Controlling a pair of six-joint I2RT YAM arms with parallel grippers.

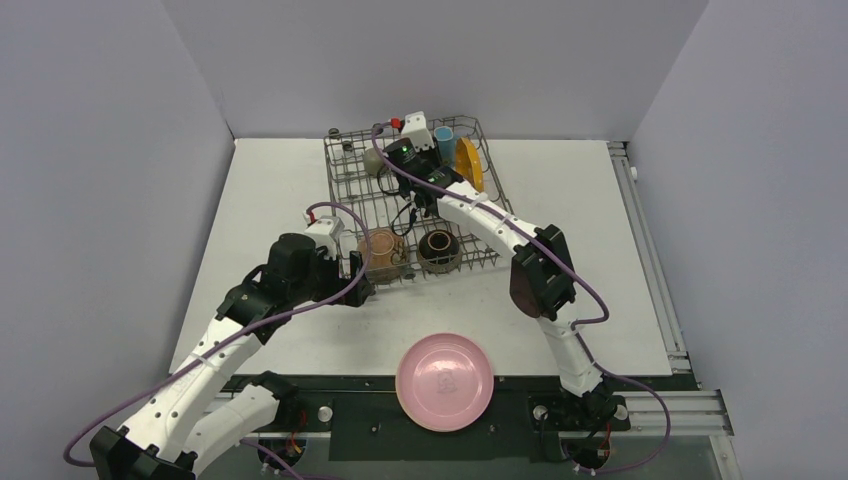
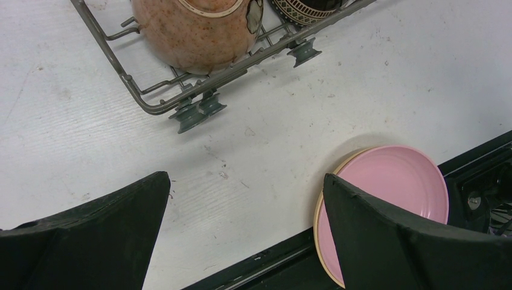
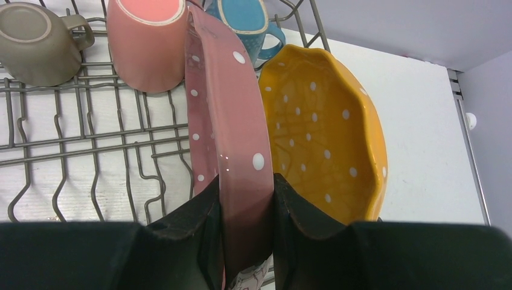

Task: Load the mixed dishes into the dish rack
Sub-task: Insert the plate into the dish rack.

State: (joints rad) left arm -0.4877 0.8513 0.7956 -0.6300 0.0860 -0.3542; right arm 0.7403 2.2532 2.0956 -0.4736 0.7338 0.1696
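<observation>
The grey wire dish rack stands at the back middle. My right gripper is shut on the edge of a pink white-dotted plate, held upright in the rack beside the scalloped orange-yellow plate. A pink cup, a blue mug and a grey-green cup lie behind them. My left gripper is open and empty over the table, in front of the rack's near-left corner. The terracotta bowl and the dark brown bowl sit in the rack's front row. A plain pink plate lies at the table's near edge.
The plain pink plate overhangs the black front rail, partly behind my left gripper's right finger. The rack stands on small grey feet. White walls close the back and both sides.
</observation>
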